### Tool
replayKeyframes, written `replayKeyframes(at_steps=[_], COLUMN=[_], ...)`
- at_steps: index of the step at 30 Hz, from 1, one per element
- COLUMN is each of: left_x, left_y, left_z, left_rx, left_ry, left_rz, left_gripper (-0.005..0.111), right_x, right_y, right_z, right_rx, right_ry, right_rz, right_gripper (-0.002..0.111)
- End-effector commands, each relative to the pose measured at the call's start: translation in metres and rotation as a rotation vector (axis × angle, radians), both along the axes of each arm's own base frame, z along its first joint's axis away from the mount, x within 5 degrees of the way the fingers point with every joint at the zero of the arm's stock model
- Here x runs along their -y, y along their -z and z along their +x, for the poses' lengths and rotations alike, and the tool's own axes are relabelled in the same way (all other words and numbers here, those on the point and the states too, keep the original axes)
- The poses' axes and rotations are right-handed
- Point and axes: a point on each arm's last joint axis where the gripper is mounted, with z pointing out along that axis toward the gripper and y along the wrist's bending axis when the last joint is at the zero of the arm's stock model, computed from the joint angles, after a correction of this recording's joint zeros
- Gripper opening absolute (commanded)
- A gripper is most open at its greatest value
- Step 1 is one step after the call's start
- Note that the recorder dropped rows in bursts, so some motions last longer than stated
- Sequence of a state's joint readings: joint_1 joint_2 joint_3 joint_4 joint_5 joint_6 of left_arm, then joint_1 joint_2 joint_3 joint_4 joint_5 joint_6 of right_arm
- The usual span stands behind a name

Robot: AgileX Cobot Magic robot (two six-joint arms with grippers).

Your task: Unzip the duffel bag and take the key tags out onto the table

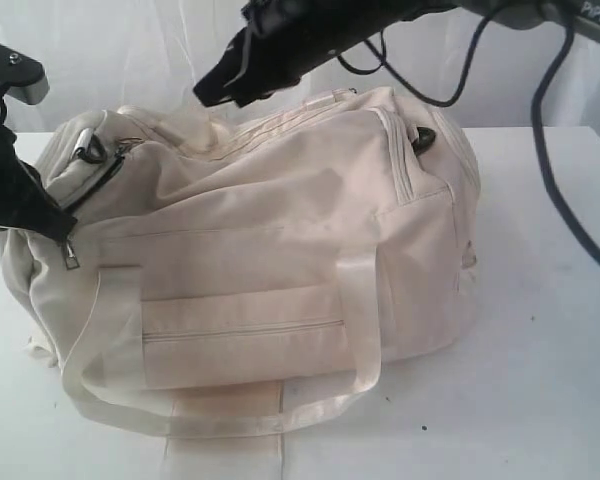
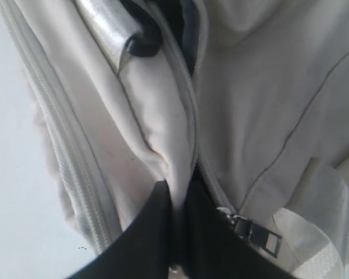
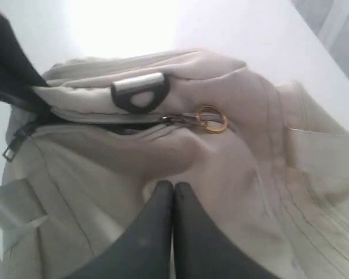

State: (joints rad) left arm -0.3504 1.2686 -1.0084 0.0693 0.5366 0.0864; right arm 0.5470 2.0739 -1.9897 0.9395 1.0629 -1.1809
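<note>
The bag (image 1: 280, 220) lies on its side on the table (image 1: 540, 380), front pocket zip (image 1: 240, 330) facing the exterior camera and 1 strap (image 1: 365, 330) looping down onto the tabletop. The left gripper (image 2: 175, 189) is at the bag's left end, its 2 black fingers (image 2: 148, 232) closed narrow on a fold of cream fabric just beside the main zip. That zip is parted a little here, showing dark lining (image 2: 186, 29), and a flat metal pull (image 2: 257, 233) hangs near the fingers. The right gripper (image 3: 173, 187) hovers over the top of the bag with its fingertips pressed together. Whether it touches the cloth cannot be told. Near it, a gold ring pull (image 3: 212, 120) sits on the zip line next to a D-ring (image 3: 139, 93).
</note>
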Motion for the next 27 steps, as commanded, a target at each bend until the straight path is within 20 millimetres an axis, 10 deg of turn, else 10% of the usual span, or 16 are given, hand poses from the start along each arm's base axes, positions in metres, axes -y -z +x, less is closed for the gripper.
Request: replayKeyframes(at_steps=[1, 17, 27], left_x=[0.006, 0.02, 0.012], left_y=[0.001, 0.0, 0.002], left_z=[-0.01, -0.018, -0.016], left_rx=[-0.061, -0.094, -0.119], left_ry=[0.083, 0.272, 0.141], left_rz=[-0.042, -0.127, -0.088], left_gripper=[0.0, 0.0, 0.0], right_x=[0.023, -0.071, -0.089], right_y=[0.005, 0.042, 0.056], right_z=[0.029, 0.013, 0.015], right_rx=[-0.057, -0.158, -0.093], right_ry=[0.096, 0.075, 0.287], right_rz=[0.089, 0.11, 0.035], right_gripper=[0.0, 0.001, 0.053])
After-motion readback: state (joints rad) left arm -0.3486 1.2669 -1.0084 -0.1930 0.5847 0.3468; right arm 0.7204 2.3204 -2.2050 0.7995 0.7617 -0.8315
